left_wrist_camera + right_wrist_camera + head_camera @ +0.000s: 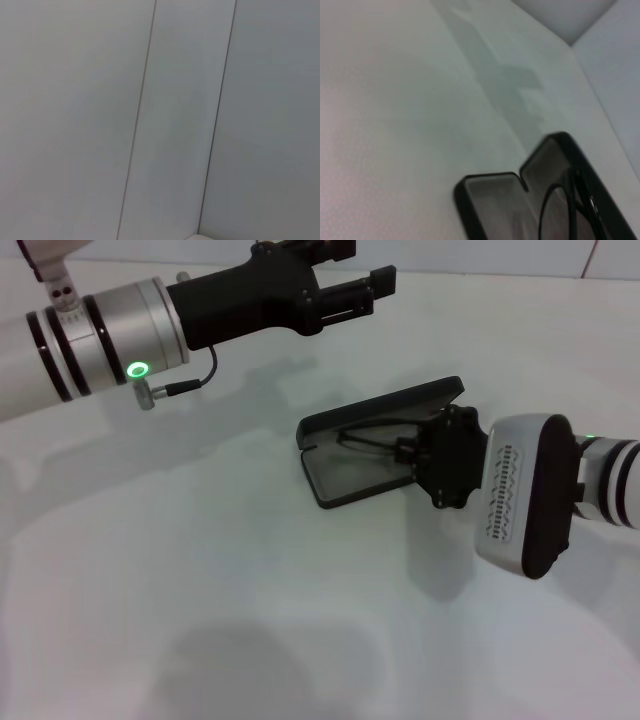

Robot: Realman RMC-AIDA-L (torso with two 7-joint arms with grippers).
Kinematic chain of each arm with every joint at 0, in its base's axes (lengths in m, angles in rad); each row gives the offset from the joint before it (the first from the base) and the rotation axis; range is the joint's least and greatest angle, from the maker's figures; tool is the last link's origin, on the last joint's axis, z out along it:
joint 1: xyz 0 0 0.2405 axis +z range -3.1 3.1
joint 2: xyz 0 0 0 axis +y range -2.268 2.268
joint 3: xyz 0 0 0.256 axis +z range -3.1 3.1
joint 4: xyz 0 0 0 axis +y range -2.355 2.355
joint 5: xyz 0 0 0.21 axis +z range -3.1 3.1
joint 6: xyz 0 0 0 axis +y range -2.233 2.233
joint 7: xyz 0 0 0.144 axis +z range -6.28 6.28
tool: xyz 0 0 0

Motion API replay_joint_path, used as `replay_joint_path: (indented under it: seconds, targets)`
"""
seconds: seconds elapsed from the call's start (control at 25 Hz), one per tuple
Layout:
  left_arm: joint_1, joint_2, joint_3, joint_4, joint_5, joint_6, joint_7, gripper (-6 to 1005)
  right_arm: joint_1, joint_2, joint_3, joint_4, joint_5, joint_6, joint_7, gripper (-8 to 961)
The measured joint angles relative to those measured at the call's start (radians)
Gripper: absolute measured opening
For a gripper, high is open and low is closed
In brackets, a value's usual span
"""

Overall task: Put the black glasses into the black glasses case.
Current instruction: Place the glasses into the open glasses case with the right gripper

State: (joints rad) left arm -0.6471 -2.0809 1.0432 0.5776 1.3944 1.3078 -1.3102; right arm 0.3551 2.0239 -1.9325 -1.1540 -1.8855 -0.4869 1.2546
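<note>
The case [345, 455] lies open on the white worktop [200, 570], its lid raised toward the far side and its grey-lined tray facing the robot. The glasses [375, 443] are seen inside the opening, between lid and tray, with thin black frame parts reaching toward the right pincer [412, 452]. That pincer is held low at the case's right end, right at the glasses, presumably so that they can be guided down into the tray. Its fingers are clamped on the frame, though they blend with the dark case. In the right wrist view the case [490, 200] is seen close up, with a rounded lens rim of the glasses [560, 210] lying in it. The left pincer [350, 298] is held high and well apart from the case, at the far left, its fingers apart and empty; it is judged idle, kept clear of the working arm.
</note>
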Motion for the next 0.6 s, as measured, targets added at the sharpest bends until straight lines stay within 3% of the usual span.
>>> replay_joint_path:
  seconds: [0.6]
  targets:
    - [-0.002,-0.001,-0.001,-0.001,0.011,-0.001,0.000,756,0.012,0.002,-0.028,-0.035,-0.152,0.009,-0.016,108]
